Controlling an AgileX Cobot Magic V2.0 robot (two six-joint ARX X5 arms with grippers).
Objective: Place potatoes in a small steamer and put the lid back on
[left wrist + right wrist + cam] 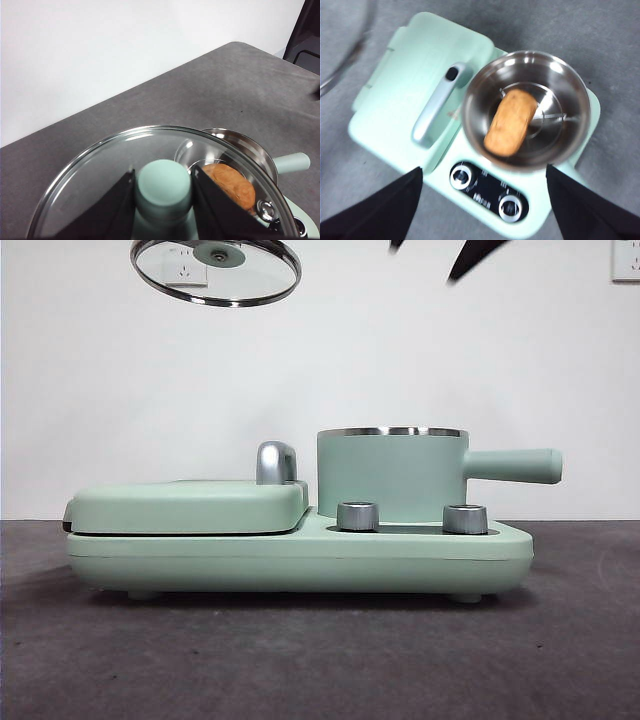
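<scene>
The glass lid [215,270] hangs tilted, high above the closed griddle section and left of the small steamer [392,475]. My left gripper [164,182] is shut on the lid's mint-green knob [164,187]. The steamer stands uncovered on the appliance, its handle [512,466] pointing right. One orange-brown potato [511,121] lies inside the steel bowl of the steamer [572,90], and through the lid the potato [230,185] shows in the left wrist view too. My right gripper [485,172] hovers high over the appliance, open and holding nothing. Its black tips [470,255] show at the top edge.
The mint-green appliance base [300,555] sits on a dark grey table [320,660]. Its closed griddle cover [190,505] with a chrome handle [276,462] is left of the pot. Two control knobs [358,516] [465,518] face the front. A white wall stands behind.
</scene>
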